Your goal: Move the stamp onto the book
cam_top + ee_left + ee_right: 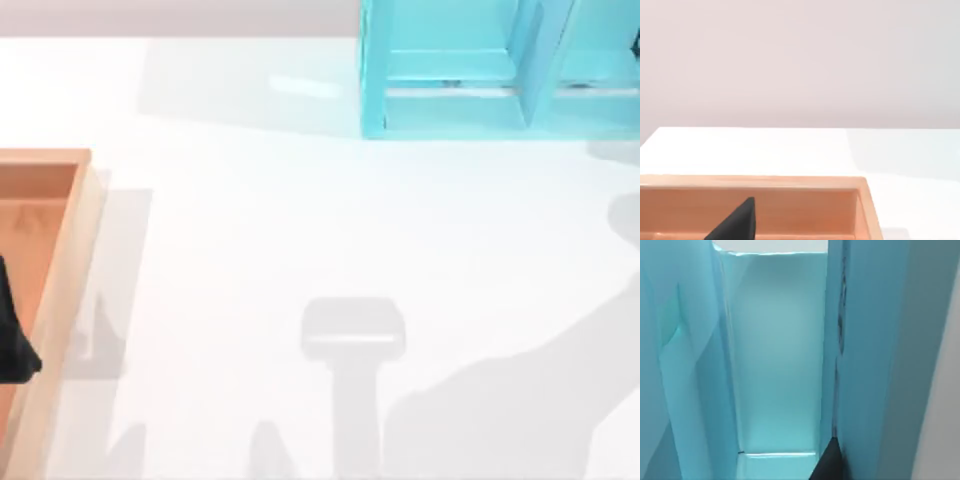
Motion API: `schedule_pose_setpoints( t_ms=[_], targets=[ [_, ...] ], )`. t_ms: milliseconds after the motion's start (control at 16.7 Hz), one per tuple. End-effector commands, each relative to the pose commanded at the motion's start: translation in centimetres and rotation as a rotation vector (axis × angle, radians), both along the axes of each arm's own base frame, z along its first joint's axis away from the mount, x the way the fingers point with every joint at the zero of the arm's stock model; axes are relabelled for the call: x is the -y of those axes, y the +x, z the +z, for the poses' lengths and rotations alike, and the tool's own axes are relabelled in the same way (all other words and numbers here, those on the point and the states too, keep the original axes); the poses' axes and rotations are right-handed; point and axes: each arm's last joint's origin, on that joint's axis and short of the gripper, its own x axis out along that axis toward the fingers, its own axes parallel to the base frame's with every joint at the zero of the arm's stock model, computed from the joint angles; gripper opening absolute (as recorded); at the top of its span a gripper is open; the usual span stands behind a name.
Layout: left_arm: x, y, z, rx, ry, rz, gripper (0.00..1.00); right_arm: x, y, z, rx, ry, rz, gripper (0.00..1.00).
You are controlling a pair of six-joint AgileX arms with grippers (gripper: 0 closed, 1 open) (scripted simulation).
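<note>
The stamp and the book are out of view. A black part of my left gripper (14, 335) hangs over the wooden tray (70, 250) at the table's left edge. In the left wrist view that gripper (737, 222) shows as a dark wedge above the tray's inner wall (790, 207). My right gripper (829, 462) is up close to the light-blue shelf unit (775, 365), facing into one of its compartments beside a vertical divider (860, 350).
The light-blue shelf unit (480, 70) stands at the back right of the white table. The wooden tray borders the left side. Grey shadows of the arms lie across the table's front middle and right.
</note>
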Motion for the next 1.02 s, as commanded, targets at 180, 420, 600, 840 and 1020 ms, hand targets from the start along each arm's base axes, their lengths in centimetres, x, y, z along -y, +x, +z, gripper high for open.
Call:
schedule_pose_setpoints(
  t_ms=[180,420,600,840,1020],
  targets=[
    [0.0,0.0,0.0,0.000,0.000,0.000,1.00,0.5,-0.8,1.8,-0.004,0.003,0.000,0.00],
    [0.0,0.0,0.0,0.000,0.000,0.000,1.00,1.3,-4.1,7.7,-0.006,0.007,0.005,0.00],
    [0.0,0.0,0.0,0.000,0.000,0.000,1.00,1.5,-8.5,13.1,0.003,0.003,0.007,0.00],
    [0.0,0.0,0.0,0.000,0.000,0.000,1.00,0.7,-15.2,18.4,0.016,-0.007,0.004,0.00],
    [0.0,0.0,0.0,0.000,0.000,0.000,1.00,0.0,-18.7,19.7,0.007,-0.004,0.001,0.00]
  ],
)
